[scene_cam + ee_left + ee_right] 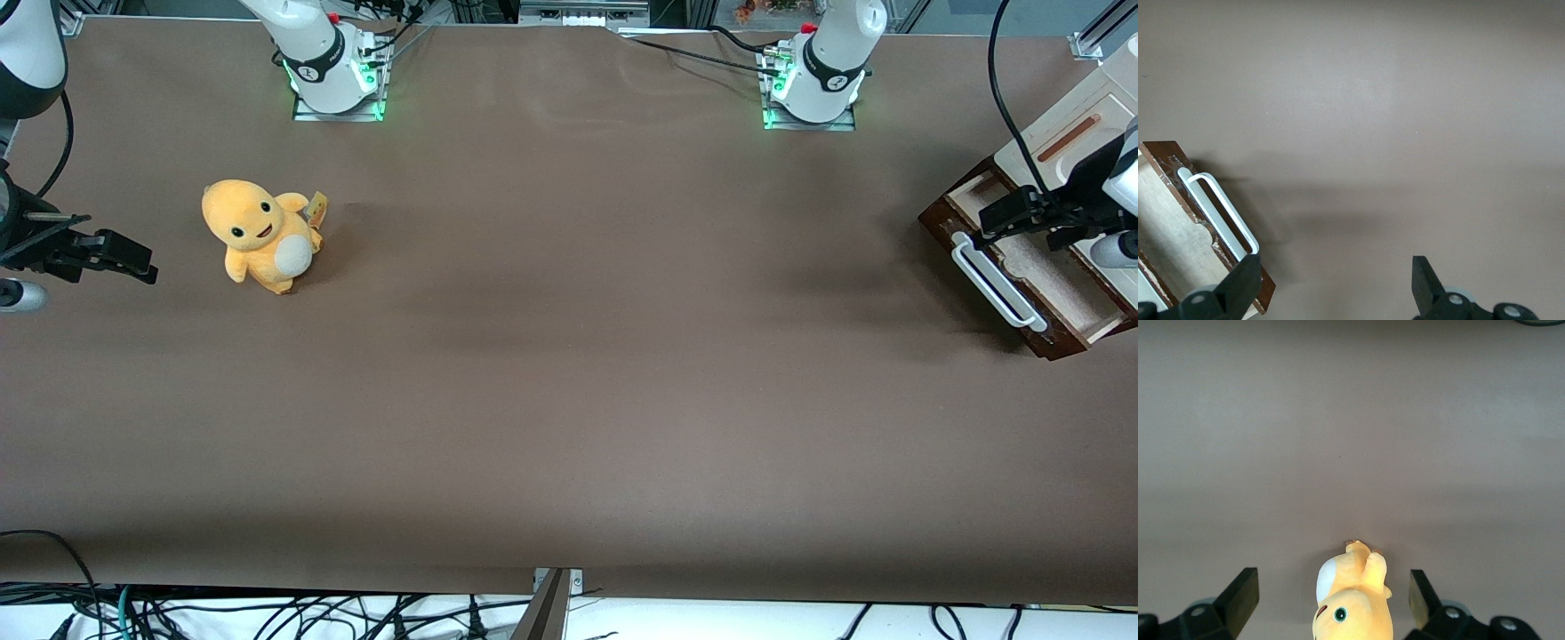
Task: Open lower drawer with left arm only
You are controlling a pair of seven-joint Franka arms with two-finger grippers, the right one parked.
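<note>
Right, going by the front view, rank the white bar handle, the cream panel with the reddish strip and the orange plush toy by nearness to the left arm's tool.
1. White bar handle, just beside the open black tool.
2. Cream panel with reddish-brown strip, above the lower drawer.
3. Orange plush toy, toward the parked arm's end.

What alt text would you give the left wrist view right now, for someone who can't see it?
The left arm's gripper hangs with fingers open above the brown table, gripping nothing. Beside one finger is the lower drawer, pulled out with its pale inside showing, and its white bar handle runs along the dark brown front.
</note>
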